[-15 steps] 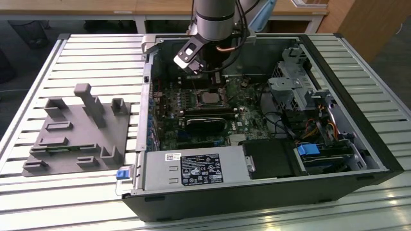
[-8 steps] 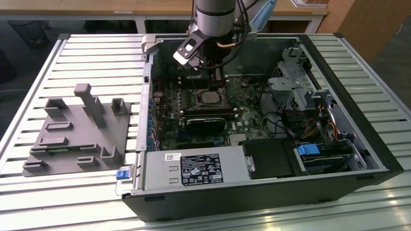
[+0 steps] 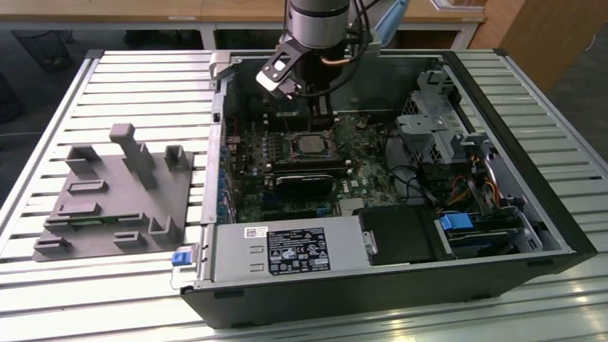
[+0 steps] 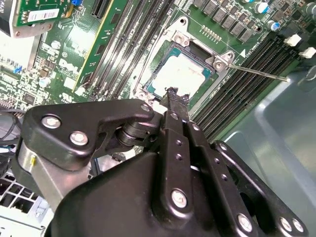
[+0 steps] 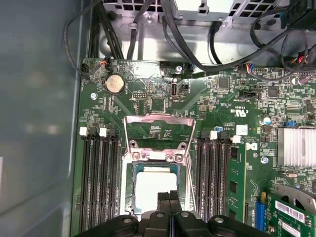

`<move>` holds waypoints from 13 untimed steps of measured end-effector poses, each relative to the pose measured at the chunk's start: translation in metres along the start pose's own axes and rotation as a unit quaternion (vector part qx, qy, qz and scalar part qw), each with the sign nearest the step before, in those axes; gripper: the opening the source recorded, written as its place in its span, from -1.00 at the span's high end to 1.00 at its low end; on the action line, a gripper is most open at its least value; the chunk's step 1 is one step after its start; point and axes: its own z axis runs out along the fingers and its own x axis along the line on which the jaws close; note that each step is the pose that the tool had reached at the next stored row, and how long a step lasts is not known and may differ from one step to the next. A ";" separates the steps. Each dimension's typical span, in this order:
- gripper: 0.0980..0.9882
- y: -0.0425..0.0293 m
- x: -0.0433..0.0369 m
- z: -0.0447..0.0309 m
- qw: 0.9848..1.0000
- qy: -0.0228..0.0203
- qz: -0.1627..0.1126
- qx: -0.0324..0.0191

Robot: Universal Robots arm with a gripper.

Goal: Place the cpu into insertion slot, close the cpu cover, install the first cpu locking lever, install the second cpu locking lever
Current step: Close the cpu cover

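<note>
Bright, uneven light all round. In the exterior view the table slats [image 3: 105,299] glare white at seven o'clock, while the inside of the case [image 3: 380,299] sits in shade. In both wrist views the cpu [image 4: 180,74] [image 5: 154,190] burns out white; my pincer [image 5: 169,195] reads flat black.

The jaws, pressed together, hang over the cpu [image 5: 154,187] seated in the insertion slot [image 5: 129,190], the cpu cover [image 5: 158,118] lying open.
</note>
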 end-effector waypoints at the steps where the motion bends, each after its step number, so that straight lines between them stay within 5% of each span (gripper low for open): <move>1: 0.98 0.0001 0.0000 -0.0013 1.000 0.000 0.000 0.000; 13: 0.98 0.0012 -0.0001 -0.0186 1.000 0.000 0.000 0.002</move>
